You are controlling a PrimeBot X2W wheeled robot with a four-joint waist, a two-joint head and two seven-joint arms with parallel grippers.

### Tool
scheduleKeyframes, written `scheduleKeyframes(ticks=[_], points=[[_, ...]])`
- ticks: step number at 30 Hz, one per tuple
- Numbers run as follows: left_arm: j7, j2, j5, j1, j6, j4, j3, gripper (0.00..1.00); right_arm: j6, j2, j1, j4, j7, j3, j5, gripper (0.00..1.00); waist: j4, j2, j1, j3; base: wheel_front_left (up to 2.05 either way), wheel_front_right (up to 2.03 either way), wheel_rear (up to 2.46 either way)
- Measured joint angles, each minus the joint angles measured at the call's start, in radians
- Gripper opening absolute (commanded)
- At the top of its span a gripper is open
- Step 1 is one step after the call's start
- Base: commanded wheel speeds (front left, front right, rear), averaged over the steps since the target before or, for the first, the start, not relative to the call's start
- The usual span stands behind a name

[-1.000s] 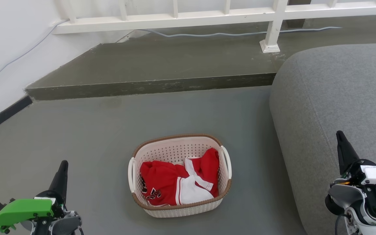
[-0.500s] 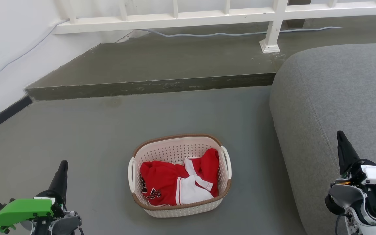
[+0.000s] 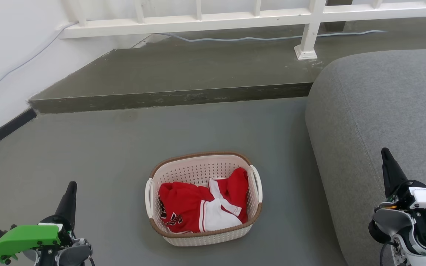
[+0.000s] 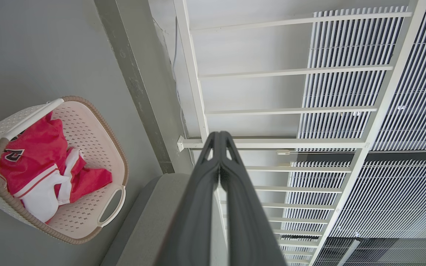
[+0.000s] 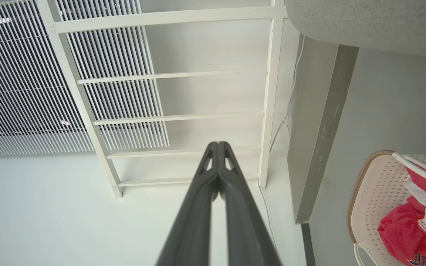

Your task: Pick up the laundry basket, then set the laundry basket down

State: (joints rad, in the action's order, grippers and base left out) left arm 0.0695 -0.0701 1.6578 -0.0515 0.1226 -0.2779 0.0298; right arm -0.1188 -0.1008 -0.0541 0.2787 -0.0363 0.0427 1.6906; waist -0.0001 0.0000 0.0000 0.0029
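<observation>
The laundry basket [image 3: 198,168] stands on the grey floor at the centre of the head view: cream perforated plastic, a brown woven-look rim, a white handle on each side. Red and white clothes [image 3: 202,207] lie inside it. It also appears at the left of the left wrist view [image 4: 94,147] and at the right edge of the right wrist view [image 5: 375,184]. My left gripper [image 3: 71,186] is at the lower left, shut and empty, well to the left of the basket. My right gripper [image 3: 385,153] is at the lower right, shut and empty, in front of the sofa.
A grey sofa [image 3: 383,103] fills the right side, close to the basket's right handle. A raised concrete step [image 3: 168,98] crosses the floor behind the basket, with a white railing [image 3: 309,33] and a cable on it. A white wall [image 3: 9,55] runs along the left.
</observation>
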Motion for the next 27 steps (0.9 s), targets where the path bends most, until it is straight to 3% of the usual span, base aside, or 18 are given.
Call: scheduleKeyframes(ticks=[27], points=[[0.0,0.001,0.0,0.0,0.0,0.001,0.001,0.0,0.0,0.004,0.0,-0.002,-0.001,0.004,-0.001,0.0,0.0,0.0,0.0,0.0,0.0,0.0,0.0]])
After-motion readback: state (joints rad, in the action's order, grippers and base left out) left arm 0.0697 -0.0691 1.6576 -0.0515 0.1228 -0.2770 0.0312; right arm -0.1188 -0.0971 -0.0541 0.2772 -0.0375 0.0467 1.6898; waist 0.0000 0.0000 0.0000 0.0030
